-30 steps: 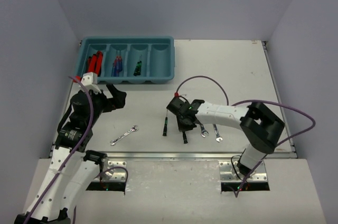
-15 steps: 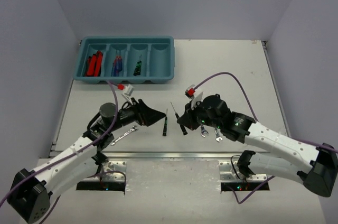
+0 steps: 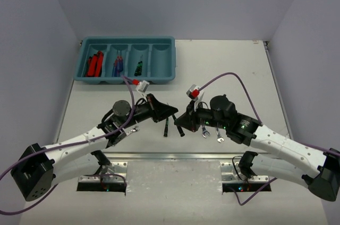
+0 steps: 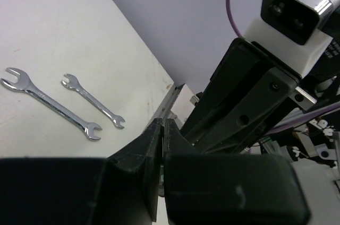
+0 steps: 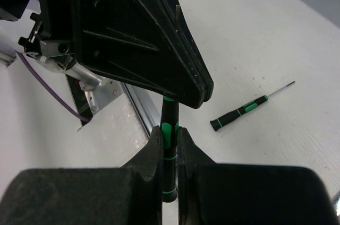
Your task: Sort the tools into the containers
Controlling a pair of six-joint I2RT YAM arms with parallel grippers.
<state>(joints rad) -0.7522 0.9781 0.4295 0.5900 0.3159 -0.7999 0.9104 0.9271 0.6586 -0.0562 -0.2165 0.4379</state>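
1. The step in hand looks like a mid-air pass of a thin black-and-green-handled screwdriver from one arm to the other, above the white surface near its front edge.
2. The right gripper is clamped on the handle. The left gripper is closed, with its tips at the handle's top end; I cannot tell whether they actually pinch the shaft.
3. The next move likely calls for the right gripper to let go only once the left's hold is sure, or the tool may drop.
4. The left arm would then carry it to the teal plastic four-compartment tray, probably the third compartment from the left, where a matching screwdriver lies.
5. A second black-and-green screwdriver and small silver open-ended wrenches lie unsorted on the surface.
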